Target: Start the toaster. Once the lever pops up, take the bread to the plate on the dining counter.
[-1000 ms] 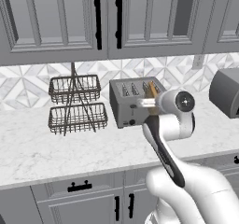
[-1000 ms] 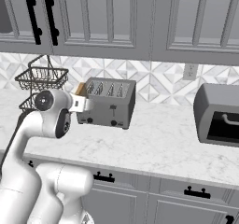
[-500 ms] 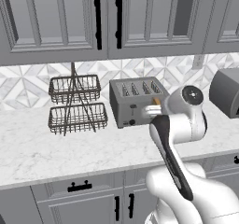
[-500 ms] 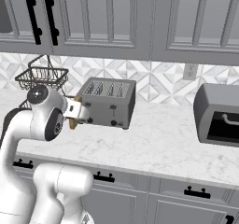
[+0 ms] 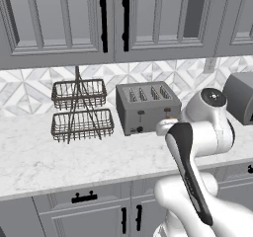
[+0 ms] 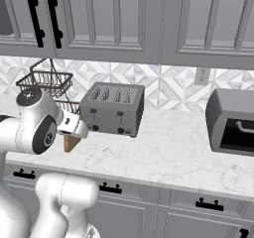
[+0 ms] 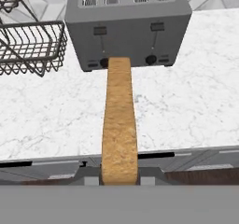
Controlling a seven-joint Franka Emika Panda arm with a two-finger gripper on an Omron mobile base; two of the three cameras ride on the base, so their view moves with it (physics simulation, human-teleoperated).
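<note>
My gripper is shut on the bread, a thin golden-brown slice that points edge-on toward the toaster. The slice hangs over the front part of the marble worktop, clear of the toaster and lower than its top. In the right base view the bread juts down below the hand, left of the toaster. Both slider levers on the toaster's front sit at the top of their tracks. The toaster stands against the backsplash. The plate and the dining counter are out of view.
A two-tier wire basket stands left of the toaster. A grey oven box with a bar handle sits at the right. Upper cabinets hang above. The worktop's front edge lies just below the bread.
The hand has drawn back from the toaster's top toward the worktop's front edge and sunk lower, carrying the bread with it. The toaster has not moved.
</note>
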